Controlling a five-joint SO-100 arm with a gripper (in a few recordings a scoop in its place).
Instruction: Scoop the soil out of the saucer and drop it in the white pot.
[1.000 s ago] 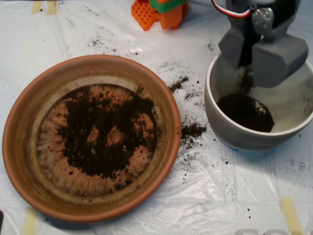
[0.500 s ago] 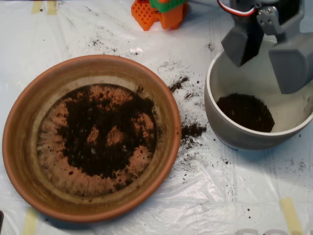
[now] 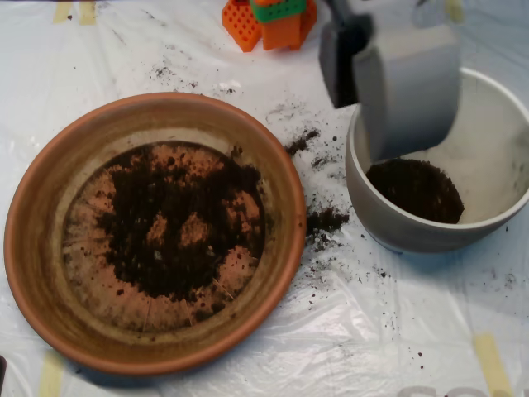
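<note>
The grey scoop (image 3: 357, 78) hangs blurred over the far left rim of the white pot (image 3: 397, 227), its two shells parted and nothing seen between them. A dark heap of soil (image 3: 415, 188) lies in the pot's bottom. To the left sits the saucer (image 3: 37, 207), more soil spread across its floor. Crumbs (image 3: 325, 220) dot the plastic sheet (image 3: 347, 331) between the two.

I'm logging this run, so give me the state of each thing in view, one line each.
saucer: upright on the plastic sheet, patchy soil across its bottom.
soil: mostly in the saucer, a mound in the white pot, crumbs spilled between them.
white pot: upright, holding a dark mound, far from full.
claw: blurred, open, over the pot's left rim.
orange block: at the top edge.
</note>
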